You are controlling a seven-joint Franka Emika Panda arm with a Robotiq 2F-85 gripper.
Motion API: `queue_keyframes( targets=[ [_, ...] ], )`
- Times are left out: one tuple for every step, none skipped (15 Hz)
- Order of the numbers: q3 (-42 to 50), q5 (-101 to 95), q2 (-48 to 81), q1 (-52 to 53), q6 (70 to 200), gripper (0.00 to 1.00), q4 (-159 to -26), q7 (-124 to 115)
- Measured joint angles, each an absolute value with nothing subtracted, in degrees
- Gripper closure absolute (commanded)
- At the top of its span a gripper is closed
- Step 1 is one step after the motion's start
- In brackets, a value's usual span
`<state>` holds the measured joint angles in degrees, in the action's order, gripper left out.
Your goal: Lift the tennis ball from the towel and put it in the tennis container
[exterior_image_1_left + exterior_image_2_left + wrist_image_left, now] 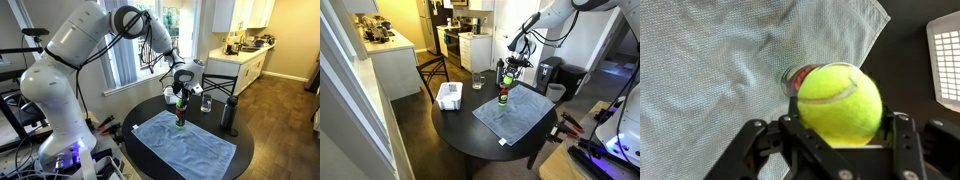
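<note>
Two fingers clamp the tennis ball just above the tennis container, which stands on the towel.

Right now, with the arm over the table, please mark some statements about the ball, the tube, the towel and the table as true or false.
1. The gripper holds the tennis ball. True.
2. The ball rests on the towel. False: it is held in the air, over the tube.
3. The tube stands upright. True.
4. The table is white and square. False: it is dark and round.
5. The white basket stands on the towel. False: it stands on the bare table, apart from the towel.
</note>
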<state>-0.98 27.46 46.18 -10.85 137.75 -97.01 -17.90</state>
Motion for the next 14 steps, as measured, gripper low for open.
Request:
queue_keyframes(
  targets=[
    [-1.0,27.5,46.2,-10.9,138.4,0.01,-97.2,-17.9],
    [-1.0,27.5,46.2,-10.9,138.9,0.0,-97.3,-17.9],
    [-1.0,27.5,46.2,-10.9,139.4,0.0,-97.5,-17.9],
    [-1.0,27.5,46.2,-10.9,139.7,0.0,-97.6,-17.9],
    [-1.0,27.5,46.2,-11.0,140.0,0.0,-97.6,-17.9],
    [-1.0,27.5,46.2,-11.0,140.0,0.0,-97.7,-17.9],
    [-1.0,27.5,46.2,-11.1,140.0,0.0,-97.8,-17.9],
    [-1.0,27.5,46.2,-11.1,140.0,0.0,-97.9,-17.9],
    [-1.0,27.5,46.2,-11.2,140.0,0.0,-97.9,-17.9],
    [-1.0,27.6,46.2,-11.2,140.0,0.0,-98.0,-17.9],
    [-1.0,27.6,46.2,-11.2,140.0,0.0,-98.1,-17.9],
    [-1.0,27.7,46.1,-11.2,140.0,0.0,-98.2,-17.9],
    [-1.0,27.8,45.9,-11.2,140.0,0.0,-98.5,-17.8],
    [-1.1,28.0,45.6,-11.3,140.0,0.0,-98.8,-17.8]
  ],
)
